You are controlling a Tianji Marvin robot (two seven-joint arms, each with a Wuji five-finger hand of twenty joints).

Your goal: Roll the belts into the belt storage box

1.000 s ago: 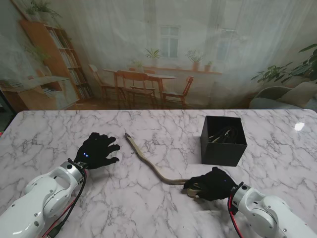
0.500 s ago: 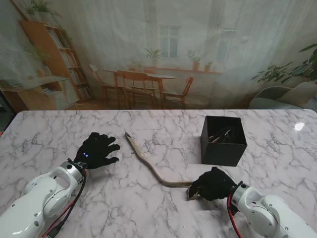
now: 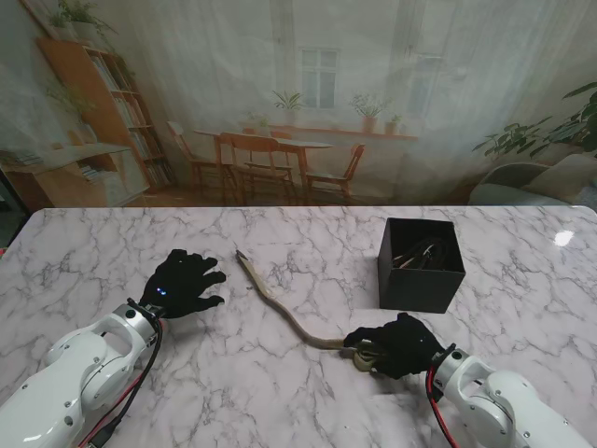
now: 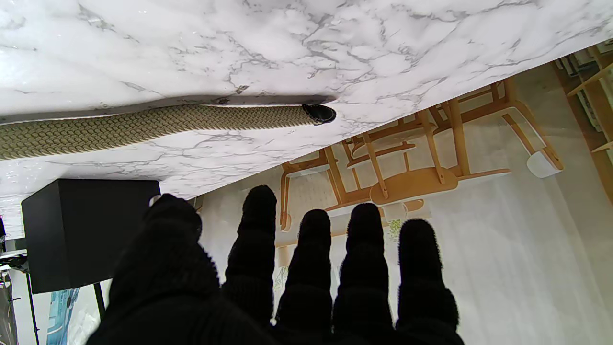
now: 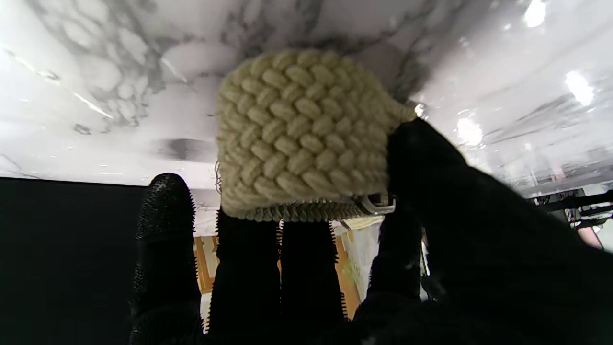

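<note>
A tan braided belt (image 3: 280,308) lies stretched across the marble table, its dark tip (image 4: 320,113) pointing away from me. Its near end is curled into a small roll (image 5: 297,139) with the buckle tucked in. My right hand (image 3: 399,343), in a black glove, is shut on that roll, thumb on one side and fingers on the other. My left hand (image 3: 182,283) is held open above the table left of the belt, fingers spread (image 4: 306,268), not touching it. The black belt storage box (image 3: 422,264) stands farther from me than the right hand, with dark belts inside.
The box's side (image 4: 81,230) also shows in the left wrist view. A printed backdrop of a dining room hangs behind the table's far edge (image 3: 298,207). The belt lies between the two hands.
The right hand has shifted left along the belt, curling its end further. The straight stretch of belt is a little shorter. The left hand has not moved.
</note>
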